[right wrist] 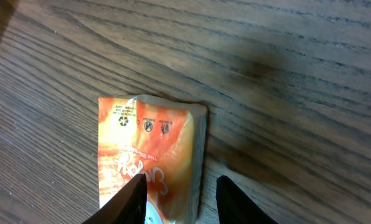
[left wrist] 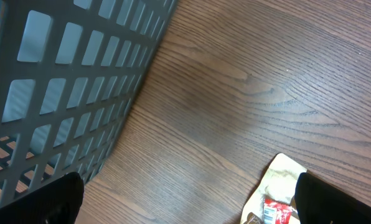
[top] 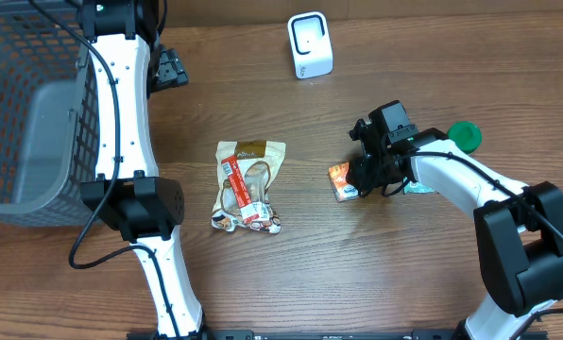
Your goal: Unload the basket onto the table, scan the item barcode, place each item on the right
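Orange packet [right wrist: 151, 149]: flat on table [right wrist: 297, 93], 3 o'clock of snack bag [top: 248, 184]. Right fingers [right wrist: 235, 202]: apart, straddling its edge. Left fingers [left wrist: 61, 199]: wide apart, empty.

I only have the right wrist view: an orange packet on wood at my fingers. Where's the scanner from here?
Observer: The white scanner stands beyond the orange packet, away from the arm bases and slightly to the left.
Operator: Anything lying on that path?
Observer: No. One other item nearby is a snack bag, apart from the packet on its left.
Operator: Is the left arm in my way?
Observer: No. The left gripper hangs open far to the left, beside the grey basket.
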`<action>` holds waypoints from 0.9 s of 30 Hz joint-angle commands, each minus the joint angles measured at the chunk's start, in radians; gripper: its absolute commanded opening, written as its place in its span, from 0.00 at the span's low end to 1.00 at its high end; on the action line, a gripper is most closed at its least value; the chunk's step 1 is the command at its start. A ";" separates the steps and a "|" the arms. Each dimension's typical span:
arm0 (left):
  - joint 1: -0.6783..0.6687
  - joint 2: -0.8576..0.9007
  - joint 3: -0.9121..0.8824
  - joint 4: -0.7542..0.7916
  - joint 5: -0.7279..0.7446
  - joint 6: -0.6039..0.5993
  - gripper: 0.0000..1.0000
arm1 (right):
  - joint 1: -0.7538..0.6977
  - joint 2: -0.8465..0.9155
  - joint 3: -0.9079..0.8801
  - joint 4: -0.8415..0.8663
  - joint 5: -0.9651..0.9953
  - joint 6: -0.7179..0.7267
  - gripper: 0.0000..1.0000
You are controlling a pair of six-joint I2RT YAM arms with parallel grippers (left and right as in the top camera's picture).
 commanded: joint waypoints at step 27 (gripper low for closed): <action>-0.002 -0.019 0.006 0.000 -0.013 0.000 0.99 | 0.004 -0.032 -0.002 0.016 -0.013 0.026 0.04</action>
